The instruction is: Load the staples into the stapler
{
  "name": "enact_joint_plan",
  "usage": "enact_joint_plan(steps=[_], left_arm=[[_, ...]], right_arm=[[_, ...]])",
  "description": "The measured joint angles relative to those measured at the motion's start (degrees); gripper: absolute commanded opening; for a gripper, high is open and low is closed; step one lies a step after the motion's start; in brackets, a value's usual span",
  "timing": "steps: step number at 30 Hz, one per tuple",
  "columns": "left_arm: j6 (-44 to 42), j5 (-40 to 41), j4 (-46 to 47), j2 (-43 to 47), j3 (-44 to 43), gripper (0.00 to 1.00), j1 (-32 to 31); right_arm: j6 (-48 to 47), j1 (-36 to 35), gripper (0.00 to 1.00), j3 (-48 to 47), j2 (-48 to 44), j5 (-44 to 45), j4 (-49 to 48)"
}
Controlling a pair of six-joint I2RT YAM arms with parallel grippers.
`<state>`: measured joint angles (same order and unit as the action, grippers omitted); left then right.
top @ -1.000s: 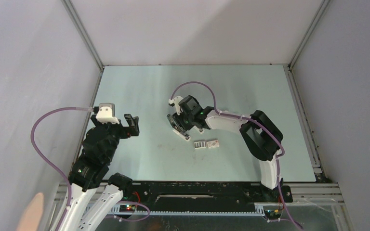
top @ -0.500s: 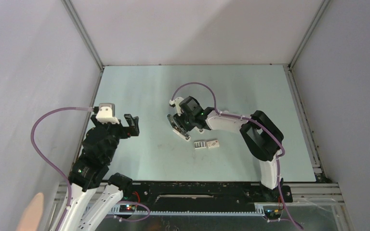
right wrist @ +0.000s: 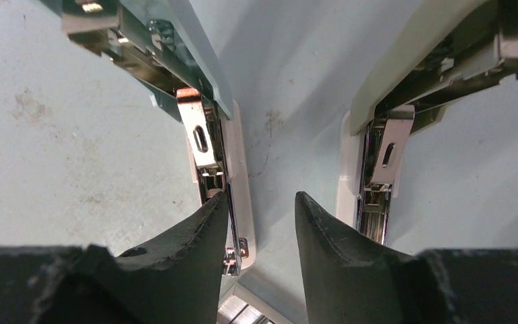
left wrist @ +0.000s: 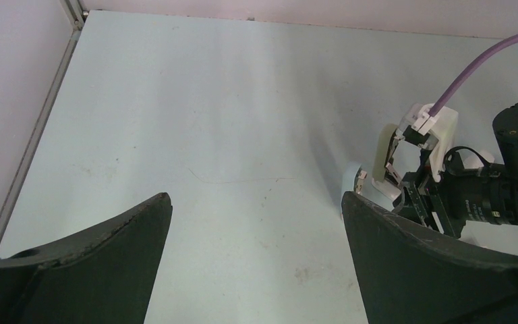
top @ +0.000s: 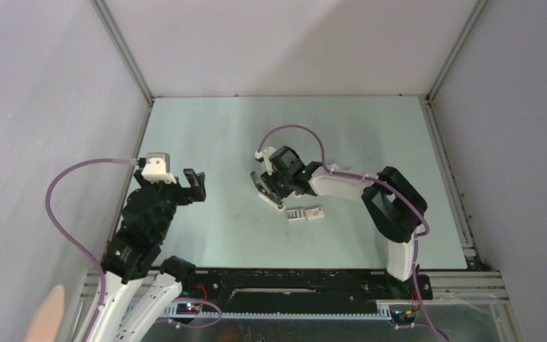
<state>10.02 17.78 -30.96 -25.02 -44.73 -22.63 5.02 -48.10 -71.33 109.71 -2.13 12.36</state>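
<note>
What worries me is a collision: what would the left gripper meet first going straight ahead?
Probably bare table: the left gripper, jaws open, aims at it. The staplers and right gripper lie right of that line, though depth is unclear.

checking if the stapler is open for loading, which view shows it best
Right wrist: two staplers fill the frame, side by side, both open, metal parts visible. Top external shows them small, partly under the right gripper. Left wrist shows them from the side, lids raised.

Even soft light, faint shadows, perhaps slightly blurred
</note>
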Motion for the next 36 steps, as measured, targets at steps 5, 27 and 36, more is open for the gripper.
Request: enact_joint_plan(steps=[5,27,36], left_arm=[[0.0,0.0,0.0,0.0,0.0,1.0,0.22],[0.0,-0.04,0.02,1.46,0.0,1.0,0.28],[0.0,-0.04,0.02,3.08,0.17,1.0,0.2]], right_arm=[[-0.09,-0.26,0.44,0.63,-0.44,0.0,0.35],[14.88,-4.92,0.43,3.15,-10.82,12.68,14.73],[30.08,-8.57,0.41,3.15,-10.8,17.07,23.02]])
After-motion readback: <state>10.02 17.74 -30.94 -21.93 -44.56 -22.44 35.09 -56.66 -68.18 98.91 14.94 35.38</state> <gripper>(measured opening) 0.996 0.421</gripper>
